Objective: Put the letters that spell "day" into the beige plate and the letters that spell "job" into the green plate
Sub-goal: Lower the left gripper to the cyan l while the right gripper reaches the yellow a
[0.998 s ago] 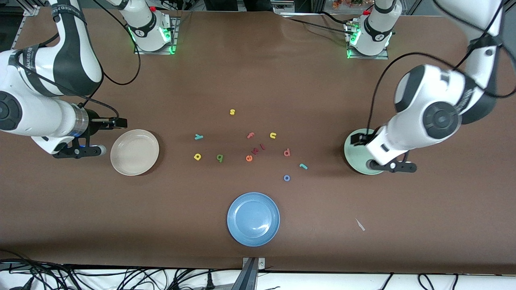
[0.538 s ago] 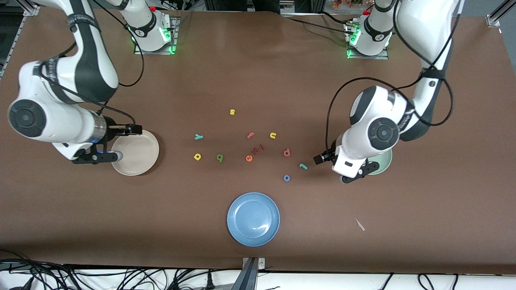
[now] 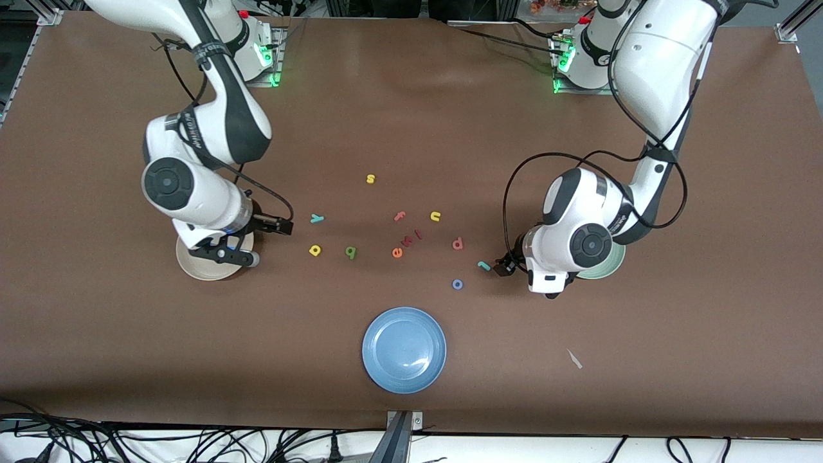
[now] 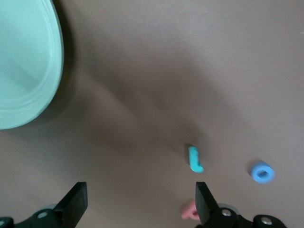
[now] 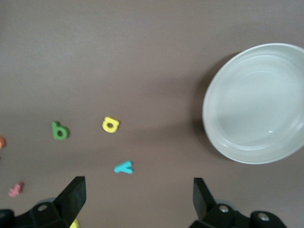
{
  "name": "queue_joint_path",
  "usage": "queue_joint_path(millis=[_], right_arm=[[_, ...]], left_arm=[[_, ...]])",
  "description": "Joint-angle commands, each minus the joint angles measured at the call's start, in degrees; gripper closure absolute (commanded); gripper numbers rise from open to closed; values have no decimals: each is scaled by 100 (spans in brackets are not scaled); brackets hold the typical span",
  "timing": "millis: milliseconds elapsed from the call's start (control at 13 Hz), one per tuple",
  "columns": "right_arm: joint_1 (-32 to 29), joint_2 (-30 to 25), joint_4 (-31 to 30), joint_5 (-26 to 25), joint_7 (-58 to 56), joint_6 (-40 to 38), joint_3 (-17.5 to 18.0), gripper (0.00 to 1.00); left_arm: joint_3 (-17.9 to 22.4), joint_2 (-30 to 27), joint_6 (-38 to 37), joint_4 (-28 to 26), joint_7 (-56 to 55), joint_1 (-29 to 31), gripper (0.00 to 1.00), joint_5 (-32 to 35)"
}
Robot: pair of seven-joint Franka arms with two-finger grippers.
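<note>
From the front we see our left gripper (image 3: 503, 265) spread just beside the teal "j" (image 3: 483, 265), our left wrist view shows the green plate (image 4: 23, 66) empty, and our right wrist view shows the right gripper (image 5: 137, 199) spread near the teal "y" (image 5: 124, 167) and beige plate (image 5: 259, 102), so such tiny letters could slip aside.

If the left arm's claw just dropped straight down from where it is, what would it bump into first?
Probably bare brown table: the open left claw points down with nothing between its fingers. The teal "j" lies just beside it; depth is unclear.

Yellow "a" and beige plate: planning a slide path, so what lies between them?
Only bare table; the right wrist view shows nothing between the yellow "a" and the beige plate.
</note>
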Motion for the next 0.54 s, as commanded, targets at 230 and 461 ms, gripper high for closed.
queue_joint_path(millis=[230,461], right_arm=[[378,-66,-1081,50,1412,1727,62,0],[642,381,-1003,-38,2224,2115,53,0]], left_arm=[[-9,435,828,441,-1101,-64,2,-214],[-18,558,927,441,-1470,-197,5,-248]])
